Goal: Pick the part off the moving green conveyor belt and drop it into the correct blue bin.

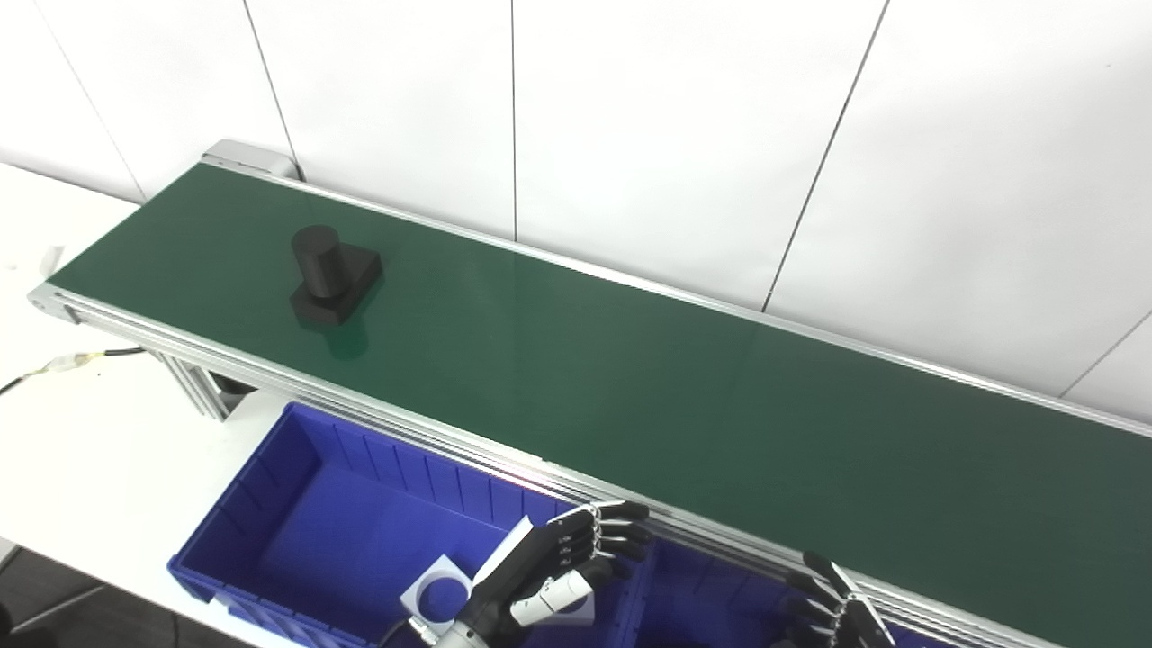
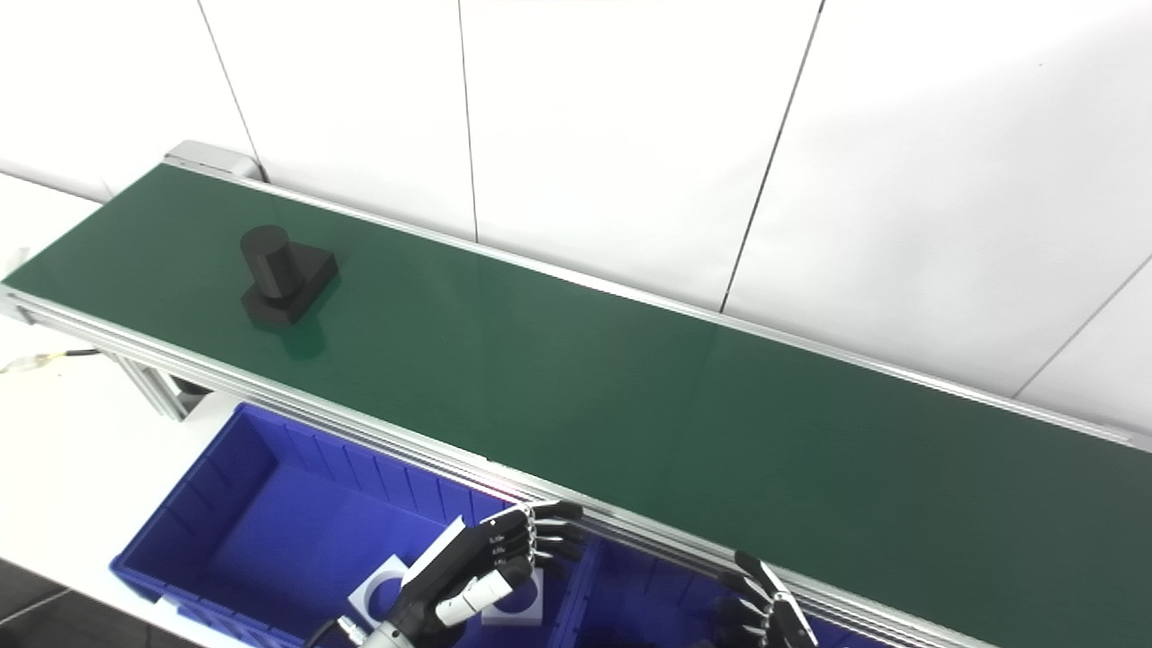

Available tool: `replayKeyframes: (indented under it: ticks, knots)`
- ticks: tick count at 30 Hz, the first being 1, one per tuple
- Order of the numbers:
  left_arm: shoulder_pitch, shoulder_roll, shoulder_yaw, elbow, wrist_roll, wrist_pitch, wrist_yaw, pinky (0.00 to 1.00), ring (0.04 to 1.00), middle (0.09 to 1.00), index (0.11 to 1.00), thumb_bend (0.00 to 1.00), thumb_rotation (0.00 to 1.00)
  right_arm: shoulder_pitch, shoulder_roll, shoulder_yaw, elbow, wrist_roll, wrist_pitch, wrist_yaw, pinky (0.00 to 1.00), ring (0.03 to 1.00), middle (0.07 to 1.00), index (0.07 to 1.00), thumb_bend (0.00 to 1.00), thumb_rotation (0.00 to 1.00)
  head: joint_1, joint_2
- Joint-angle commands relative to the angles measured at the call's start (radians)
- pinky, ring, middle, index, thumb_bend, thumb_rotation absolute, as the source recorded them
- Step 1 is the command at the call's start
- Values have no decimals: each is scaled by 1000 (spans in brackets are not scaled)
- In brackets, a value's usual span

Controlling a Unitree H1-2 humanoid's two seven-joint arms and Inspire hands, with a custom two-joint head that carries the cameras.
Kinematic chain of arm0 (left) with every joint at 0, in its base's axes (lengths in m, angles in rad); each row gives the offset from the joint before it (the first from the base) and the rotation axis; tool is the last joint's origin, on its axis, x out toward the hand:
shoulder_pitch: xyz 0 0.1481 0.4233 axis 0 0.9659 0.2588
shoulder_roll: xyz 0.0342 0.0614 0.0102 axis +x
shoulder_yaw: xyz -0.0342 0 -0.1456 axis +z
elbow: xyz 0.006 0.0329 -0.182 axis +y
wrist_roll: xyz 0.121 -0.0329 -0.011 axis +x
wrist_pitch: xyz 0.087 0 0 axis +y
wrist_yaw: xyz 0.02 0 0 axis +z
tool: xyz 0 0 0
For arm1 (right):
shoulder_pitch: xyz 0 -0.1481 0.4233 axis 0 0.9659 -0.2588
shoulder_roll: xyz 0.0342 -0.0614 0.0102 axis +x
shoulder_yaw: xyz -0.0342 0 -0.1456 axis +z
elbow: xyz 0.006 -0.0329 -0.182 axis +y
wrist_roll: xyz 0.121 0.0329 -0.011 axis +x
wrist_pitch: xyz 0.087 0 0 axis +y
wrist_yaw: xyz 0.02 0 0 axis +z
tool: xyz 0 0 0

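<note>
A black part [image 1: 331,274], a short cylinder on an oblong base, stands on the green conveyor belt [image 1: 630,378] near its far left end; it also shows in the right eye view [image 2: 283,277]. My left hand [image 1: 558,562] hovers open and empty over the right side of the left blue bin [image 1: 270,513], just in front of the belt's near rail. My right hand [image 1: 832,607] is at the bottom edge, fingers apart, over a second blue bin [image 1: 711,594]. Both hands are far from the part.
White cards with round holes [image 1: 441,589] lie in the left bin. The belt's aluminium rail [image 1: 405,423] runs between bins and belt. A cable [image 1: 72,362] lies on the white table at left. A white panelled wall stands behind.
</note>
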Motion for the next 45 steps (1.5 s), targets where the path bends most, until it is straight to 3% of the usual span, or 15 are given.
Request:
replayKeyframes:
  ticks: [1,6,9,13,21,45]
  knots:
    - [-19,-10,-2,-3,9,-46,11,620,695,739,797,759,741,-13,-2,-8,-6,9,-69,-2,625,736,800,875,545,499,0,-8]
    - [-33,-10,-5,29,14,-69,21,609,686,734,791,766,746,-23,-1,-14,25,17,-91,0,622,726,795,868,544,470,10,-34]
    - [-42,-14,-6,53,26,-82,29,607,682,731,788,776,757,-30,-1,-18,46,17,-97,-2,624,728,799,871,542,465,43,-77]
    - [-51,-21,-7,74,33,-91,36,599,673,724,779,773,757,-35,1,-26,60,25,-90,-1,639,747,814,886,547,459,70,-103]
    - [-63,-27,-7,93,27,-93,38,583,671,719,771,794,713,-40,1,-35,61,33,-80,5,644,751,821,899,512,385,64,-101]
    - [-63,-30,-15,87,40,-94,51,571,660,710,761,768,724,-36,-5,-49,52,35,-84,14,629,733,800,871,523,397,64,-94]
